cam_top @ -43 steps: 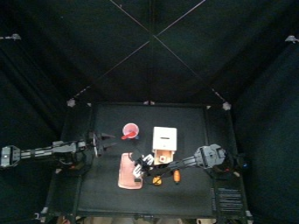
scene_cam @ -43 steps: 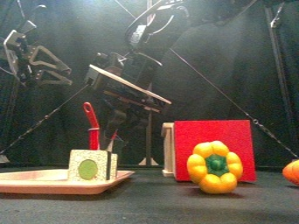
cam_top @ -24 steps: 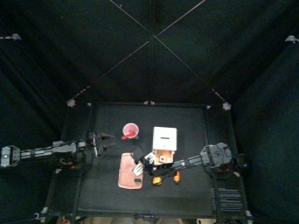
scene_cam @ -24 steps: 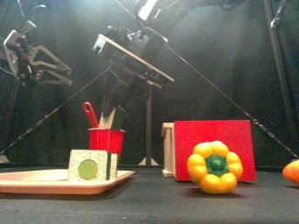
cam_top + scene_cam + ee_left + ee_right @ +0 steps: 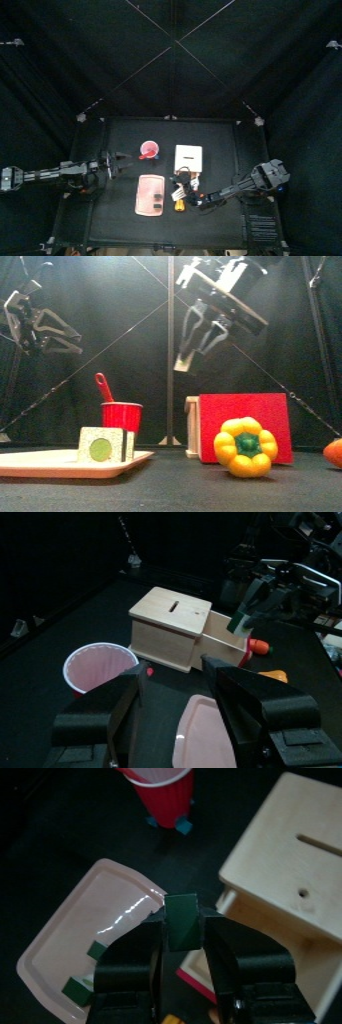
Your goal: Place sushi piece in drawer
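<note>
The sushi piece (image 5: pixel 103 445), a white block with a green centre, sits on the pink tray (image 5: pixel 40 464) at the front left. It also shows in the right wrist view (image 5: pixel 96 951), partly behind a jaw. The drawer (image 5: pixel 189 155) is a cream box with a dark slot on top (image 5: pixel 174 620) (image 5: pixel 287 858); its side shows red in the front view (image 5: pixel 243 424). My right gripper (image 5: pixel 198 348) hangs high above the table between the tray and the drawer, holding a green block. My left gripper (image 5: pixel 187 727) rests open at the table's left (image 5: pixel 96 172).
A pink-red cup (image 5: pixel 148 151) (image 5: pixel 122 416) with a red utensil stands behind the tray. A yellow bell pepper (image 5: pixel 245 446) sits in front of the drawer, and an orange item (image 5: pixel 334 452) lies at the far right.
My right gripper has risen from low over the tray and swung to the right, toward the drawer; the arm has drawn back toward the table's right. The sushi piece and left arm have not moved.
</note>
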`<state>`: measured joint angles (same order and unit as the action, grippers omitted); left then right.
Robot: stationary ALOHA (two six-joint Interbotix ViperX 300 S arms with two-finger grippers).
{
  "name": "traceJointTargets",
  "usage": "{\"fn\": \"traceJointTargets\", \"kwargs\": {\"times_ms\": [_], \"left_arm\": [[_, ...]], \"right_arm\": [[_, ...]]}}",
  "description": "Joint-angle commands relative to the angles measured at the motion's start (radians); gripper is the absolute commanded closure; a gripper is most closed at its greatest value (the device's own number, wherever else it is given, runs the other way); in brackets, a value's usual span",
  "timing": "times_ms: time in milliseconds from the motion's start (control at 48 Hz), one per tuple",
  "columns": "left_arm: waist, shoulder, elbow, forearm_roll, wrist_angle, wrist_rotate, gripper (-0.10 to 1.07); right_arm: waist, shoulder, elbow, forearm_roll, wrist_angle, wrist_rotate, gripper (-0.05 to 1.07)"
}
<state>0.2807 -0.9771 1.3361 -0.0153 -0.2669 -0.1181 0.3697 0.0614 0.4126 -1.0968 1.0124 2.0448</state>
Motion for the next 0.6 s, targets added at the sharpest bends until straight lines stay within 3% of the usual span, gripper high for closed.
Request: {"fn": "traceJointTargets", "kwargs": {"times_ms": [0, 167, 396, 583], "left_arm": [[0.003, 0.003, -0.011, -0.003, -0.008, 0.000, 0.13], [0.005, 0.003, -0.011, -0.003, -0.005, 0.000, 0.13], [0.005, 0.003, -0.009, -0.003, -0.005, -0.002, 0.13], [0.005, 0.003, -0.009, -0.003, -0.005, -0.002, 0.13]], "right_arm": [[0.006, -0.069, 0.055, -0.014, 0.008, 0.061, 0.46], [0.020, -0.106, 0.129, -0.012, 0.008, 0.104, 0.45], [0.023, -0.112, 0.149, 0.023, 0.025, 0.104, 0.42], [0.023, -0.114, 0.161, 0.028, 0.028, 0.107, 0.33]]}}
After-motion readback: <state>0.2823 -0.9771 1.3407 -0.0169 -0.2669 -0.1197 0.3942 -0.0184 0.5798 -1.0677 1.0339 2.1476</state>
